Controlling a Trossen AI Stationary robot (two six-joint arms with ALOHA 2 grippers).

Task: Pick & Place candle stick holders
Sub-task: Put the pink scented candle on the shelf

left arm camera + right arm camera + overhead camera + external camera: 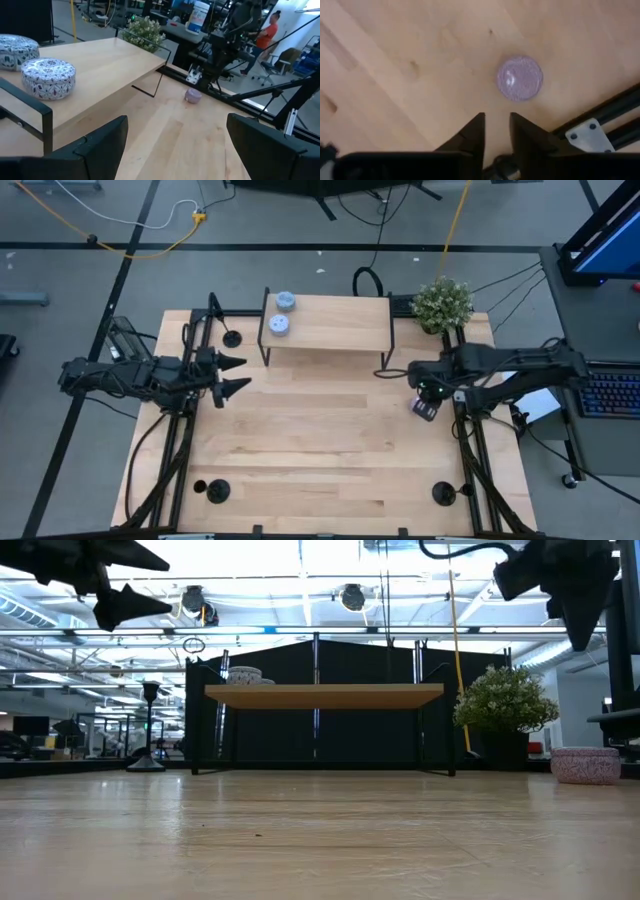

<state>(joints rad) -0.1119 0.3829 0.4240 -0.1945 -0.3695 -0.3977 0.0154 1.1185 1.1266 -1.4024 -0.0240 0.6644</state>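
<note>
Right hand (496,131) hangs over a purple tin (520,78), fingers slightly apart, apparently empty. Left hand (236,375) waits spread, off the surface (320,440).

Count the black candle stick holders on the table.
3 candle stick holders: one at the rear left beside the shelf, one front left, one front right. The arms might hide more.

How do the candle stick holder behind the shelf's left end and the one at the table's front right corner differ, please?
The back-left candle stick holder stands beside the raised shelf, near the left gripper; the front-right candle stick holder stands far from the shelf, by the table's near edge. The first also shows in the low view; the second does not. Both are black, upright, on round bases.
</note>
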